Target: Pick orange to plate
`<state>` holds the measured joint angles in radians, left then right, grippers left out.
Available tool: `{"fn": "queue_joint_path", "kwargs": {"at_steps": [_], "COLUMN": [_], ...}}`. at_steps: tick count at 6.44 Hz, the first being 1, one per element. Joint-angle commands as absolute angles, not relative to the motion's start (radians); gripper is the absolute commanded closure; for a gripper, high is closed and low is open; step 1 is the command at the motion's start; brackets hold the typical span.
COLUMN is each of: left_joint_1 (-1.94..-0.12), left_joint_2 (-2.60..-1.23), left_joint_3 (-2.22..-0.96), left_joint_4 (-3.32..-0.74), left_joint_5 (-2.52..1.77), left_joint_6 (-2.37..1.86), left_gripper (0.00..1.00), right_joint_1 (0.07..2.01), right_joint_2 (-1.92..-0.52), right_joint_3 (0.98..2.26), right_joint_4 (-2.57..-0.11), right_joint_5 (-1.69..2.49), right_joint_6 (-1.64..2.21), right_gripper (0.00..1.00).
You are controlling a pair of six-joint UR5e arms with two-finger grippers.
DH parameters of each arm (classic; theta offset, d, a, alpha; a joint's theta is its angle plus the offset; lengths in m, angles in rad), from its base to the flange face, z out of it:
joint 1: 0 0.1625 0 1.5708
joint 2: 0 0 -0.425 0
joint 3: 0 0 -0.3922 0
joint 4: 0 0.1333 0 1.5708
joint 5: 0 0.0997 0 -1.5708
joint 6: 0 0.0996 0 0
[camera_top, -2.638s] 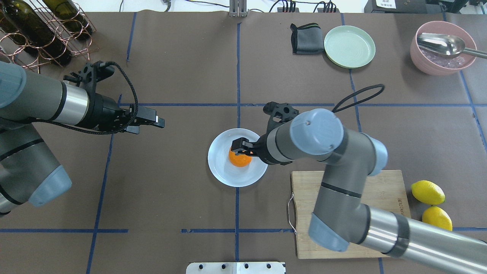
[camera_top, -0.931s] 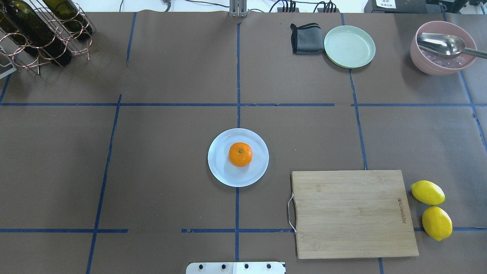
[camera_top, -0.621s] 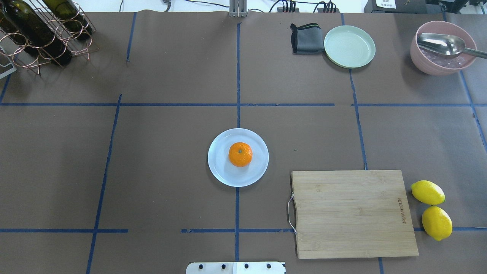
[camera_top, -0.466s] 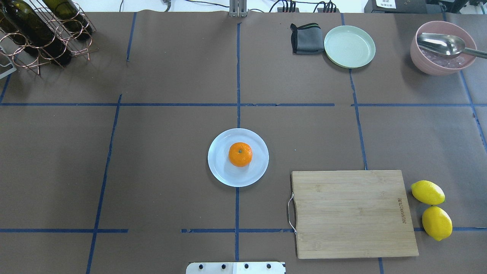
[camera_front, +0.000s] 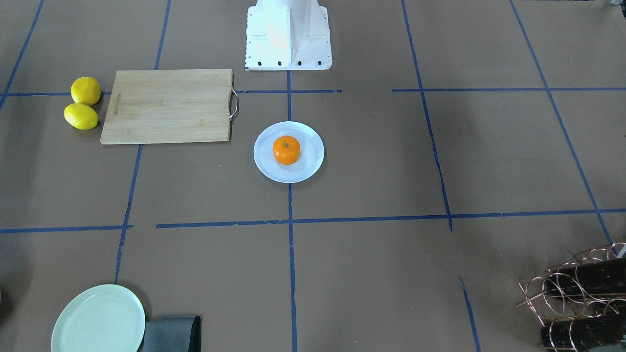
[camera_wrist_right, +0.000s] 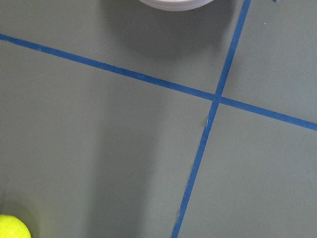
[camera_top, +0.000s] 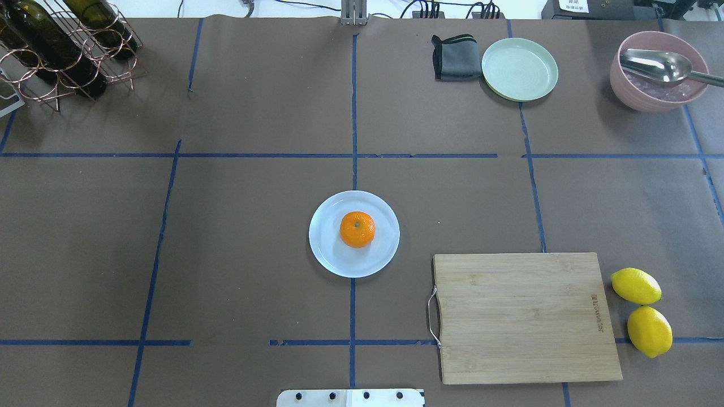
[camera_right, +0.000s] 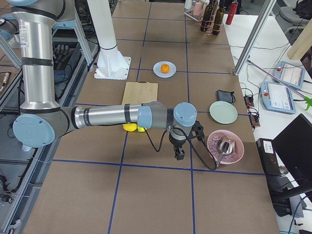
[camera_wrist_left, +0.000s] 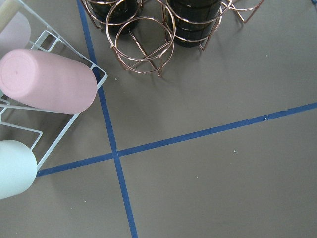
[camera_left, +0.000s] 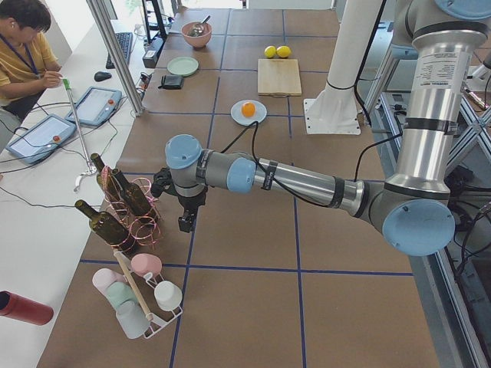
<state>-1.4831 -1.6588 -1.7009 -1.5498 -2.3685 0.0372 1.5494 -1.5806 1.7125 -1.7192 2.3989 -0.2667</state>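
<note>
The orange [camera_top: 357, 229] lies free in the middle of the pale bluish-white plate [camera_top: 331, 257] at the table's centre, also seen as the orange [camera_front: 286, 149] on the plate [camera_front: 308, 166] from the front. Neither gripper shows in the overhead or front view. In the left side view my left gripper [camera_left: 185, 223] hangs beside the wine rack, far from the plate [camera_left: 238, 116]. In the right side view my right gripper [camera_right: 179, 156] hangs near the pink bowl, far from the plate [camera_right: 158, 72]. I cannot tell whether either gripper is open or shut.
A wooden cutting board [camera_top: 526, 316] lies right of the plate, with two lemons [camera_top: 636, 285] beyond it. A green plate [camera_top: 519, 69], a grey cloth [camera_top: 454, 57] and a pink bowl with a spoon [camera_top: 656, 70] stand at the back right. A wine rack [camera_top: 62, 45] stands back left.
Both arms have left the overhead view; the right gripper, earlier at the orange on the plate, has let go and withdrawn. Nothing has moved in the last second.
</note>
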Motion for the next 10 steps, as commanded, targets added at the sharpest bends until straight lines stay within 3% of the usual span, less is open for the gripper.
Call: {"fn": "queue_joint_path", "kwargs": {"at_steps": [1,3,7,10], "left_joint_1": [-1.486,-1.485,-1.488,-1.505], "left_joint_2": [-1.594,-1.516,-1.595,-1.508], "left_joint_3": [-1.748,-1.773,-1.750,-1.796], "left_joint_4": [-1.554,-1.569,-1.560,-1.546], "left_joint_5": [-2.370,-2.393,-2.433,-2.424], "left_joint_6": [0.040,0.041,0.037,0.037], "left_gripper": [0.00,0.00,0.00,0.00], "right_joint_1": [1.548,1.548,1.534,1.480], "right_joint_2": [-1.580,-1.577,-1.563,-1.552], "right_joint_3": [1.713,1.710,1.718,1.717], "right_joint_4": [-1.717,-1.707,-1.709,-1.709], "right_joint_5": [2.402,2.396,2.402,2.395], "right_joint_6": [-0.218,-0.189,-0.166,-0.121], "right_gripper": [0.00,0.00,0.00,0.00]}}
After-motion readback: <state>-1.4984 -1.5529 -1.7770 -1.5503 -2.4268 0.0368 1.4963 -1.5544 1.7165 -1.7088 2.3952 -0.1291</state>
